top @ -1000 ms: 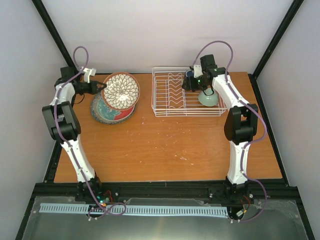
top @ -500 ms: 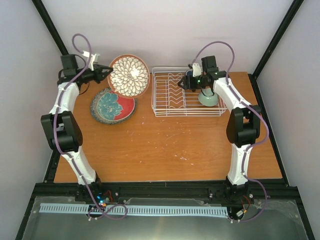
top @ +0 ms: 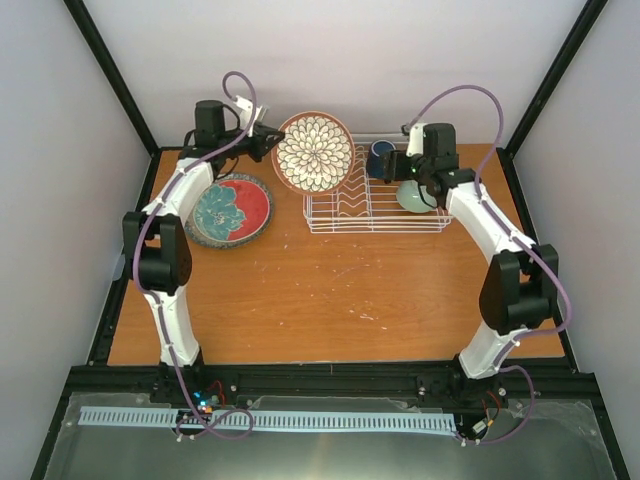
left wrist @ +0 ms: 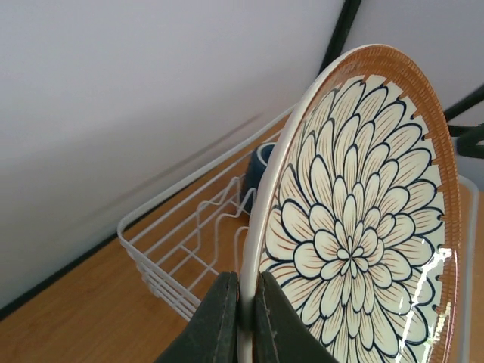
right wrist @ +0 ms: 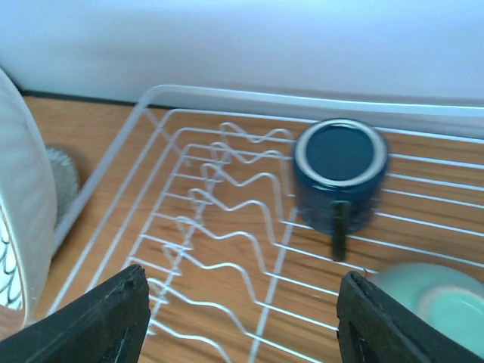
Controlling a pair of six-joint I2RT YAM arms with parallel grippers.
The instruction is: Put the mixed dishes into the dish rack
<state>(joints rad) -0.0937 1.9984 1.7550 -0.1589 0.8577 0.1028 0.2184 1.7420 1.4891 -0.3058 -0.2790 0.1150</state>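
Left wrist view first: the left gripper (left wrist: pixel 240 306) is pinched tight on the lower edge of the red-rimmed petal-patterned plate (left wrist: pixel 355 227), one finger on the white back, the other on the patterned face. That plate stands on edge, its flower face turned toward the camera. Right behind it, the white wire dish rack (left wrist: pixel 170 253) runs away toward the back wall, with a slice of dark blue showing past the plate's rim.

From the top camera, the plate hangs upright over the left end of the rack. I can't tell whether it touches the wire.

Over to the right gripper (right wrist: pixel 242 321): jaws spread wide, nothing between them, hovering above the rack's wavy plate prongs. Just beyond it, inside the rack at the far side, sits the dark blue mug (right wrist: pixel 340 174), its handle pointing back at the camera. At the rack's near right corner sits the pale green cup (right wrist: pixel 423 302), close to the mug but not touching it. So two pieces are in the rack, and the plate slots are bare.

Out on the counter (top: pixel 330 290), left of the rack, the teal plate (top: pixel 232 208) with its red patch and speckled grey rim lies flat.
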